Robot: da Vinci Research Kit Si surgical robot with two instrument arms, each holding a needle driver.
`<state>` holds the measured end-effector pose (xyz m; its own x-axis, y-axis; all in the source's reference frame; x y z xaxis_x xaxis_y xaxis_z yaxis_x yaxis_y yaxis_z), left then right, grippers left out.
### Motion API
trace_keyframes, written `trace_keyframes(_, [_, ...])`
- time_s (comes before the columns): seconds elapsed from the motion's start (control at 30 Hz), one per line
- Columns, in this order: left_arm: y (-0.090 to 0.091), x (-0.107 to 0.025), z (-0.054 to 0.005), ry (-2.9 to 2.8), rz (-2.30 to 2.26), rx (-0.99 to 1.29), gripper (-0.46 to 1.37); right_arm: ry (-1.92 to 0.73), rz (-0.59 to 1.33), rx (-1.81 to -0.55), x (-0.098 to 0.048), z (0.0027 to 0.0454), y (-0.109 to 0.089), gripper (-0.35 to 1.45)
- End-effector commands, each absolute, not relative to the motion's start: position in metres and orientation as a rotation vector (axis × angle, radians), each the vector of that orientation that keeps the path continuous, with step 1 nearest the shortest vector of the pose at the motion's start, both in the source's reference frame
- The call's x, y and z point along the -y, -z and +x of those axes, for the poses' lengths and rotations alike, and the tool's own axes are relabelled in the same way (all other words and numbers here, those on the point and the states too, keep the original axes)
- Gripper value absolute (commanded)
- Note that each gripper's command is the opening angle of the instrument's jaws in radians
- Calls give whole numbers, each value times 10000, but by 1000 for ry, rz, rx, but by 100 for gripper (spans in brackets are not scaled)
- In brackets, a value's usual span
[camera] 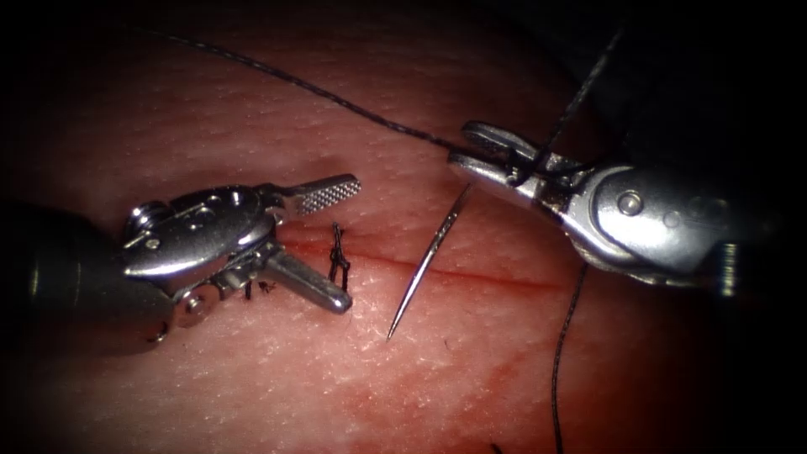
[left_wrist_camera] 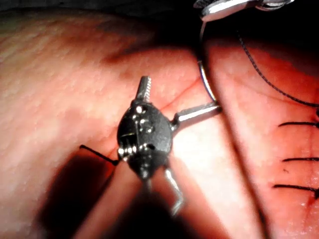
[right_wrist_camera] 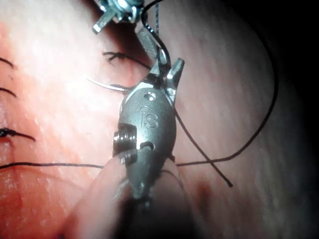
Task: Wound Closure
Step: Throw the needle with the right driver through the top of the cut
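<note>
A surgical practice bench: sutured tissue (camera: pixel 471 370) under endoscope lighting.

The only lettering I can make out is "iS", stamped on the metal body of the right end effector (right_wrist_camera: pixel 167 69).

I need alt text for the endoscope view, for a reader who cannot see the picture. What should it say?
The right tool holds the blunt end of the curved needle, which hangs over the cut in the tissue with its point free. The left tool, left of the needle, is open and holds nothing, beside a knotted stitch; thread runs to the right tool.
</note>
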<state>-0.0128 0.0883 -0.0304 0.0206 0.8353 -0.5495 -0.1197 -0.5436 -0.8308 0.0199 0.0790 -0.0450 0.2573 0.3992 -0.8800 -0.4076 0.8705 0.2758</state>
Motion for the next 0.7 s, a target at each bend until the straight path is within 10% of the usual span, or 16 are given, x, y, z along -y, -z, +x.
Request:
trace_keyframes(0.03, [304,-883,-126,-1633,-1544,754,90,-545,-5,-1190,-790,197,450,-35])
trace_keyframes(0.7, [297,-887,-90,-1813,-1451,624,65,-531,40,-1172,-794,169,449,-35])
